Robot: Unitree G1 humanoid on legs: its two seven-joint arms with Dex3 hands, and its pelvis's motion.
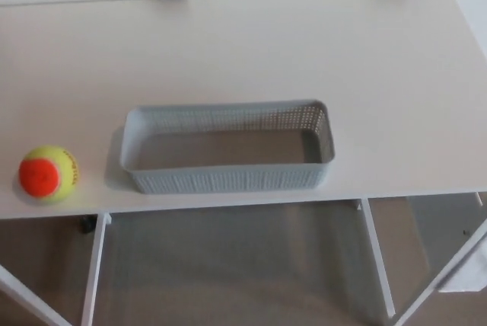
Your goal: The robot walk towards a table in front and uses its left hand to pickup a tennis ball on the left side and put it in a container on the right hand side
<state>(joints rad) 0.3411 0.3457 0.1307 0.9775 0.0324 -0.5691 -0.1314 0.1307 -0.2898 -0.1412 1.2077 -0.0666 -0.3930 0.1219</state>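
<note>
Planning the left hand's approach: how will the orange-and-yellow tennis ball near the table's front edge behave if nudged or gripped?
The tennis ball is round and sits on a smooth table, so a nudge would likely roll it, perhaps off the nearby front edge. Its fuzzy-looking cover probably resists slipping.

The ball (49, 174), yellow-green and orange, rests at the left end of the table (304, 52), near its front edge. The basket (228, 180), grey, perforated, oblong and empty, sits upright mid-table by that same edge.
</note>
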